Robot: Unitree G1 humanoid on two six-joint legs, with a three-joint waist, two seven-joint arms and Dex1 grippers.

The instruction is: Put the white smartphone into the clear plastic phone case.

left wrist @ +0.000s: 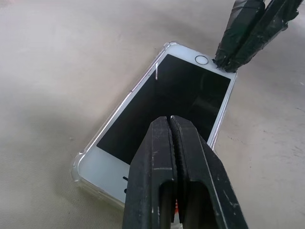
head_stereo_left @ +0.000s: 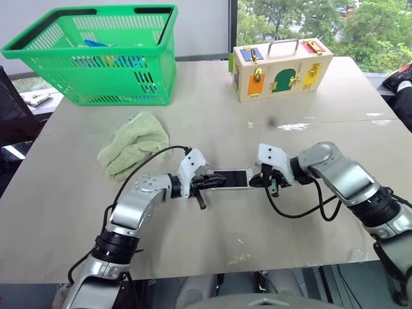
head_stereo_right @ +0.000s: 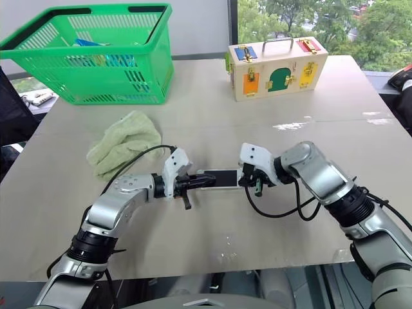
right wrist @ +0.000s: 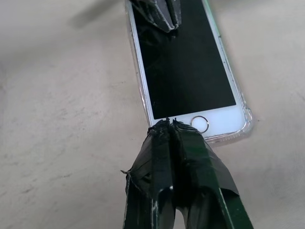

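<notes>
I get bright, even daylight from the window (head_stereo_left: 309, 22) at upper right, glare streaks across the smooth beige tabletop (head_stereo_left: 293, 126), soft shadows, and sharp close wrist views.

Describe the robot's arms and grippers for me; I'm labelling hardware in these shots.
Both arms are silver-grey metal with black ribbed joints and white wrist housings. A loose black cable loops along each. The left gripper has two bare black ridged fingers; the right gripper has two black fingers wrapped in dark tape.

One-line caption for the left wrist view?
Both shut end effectors, left and right, press the white smartphone into the clear plastic phone case.
</notes>
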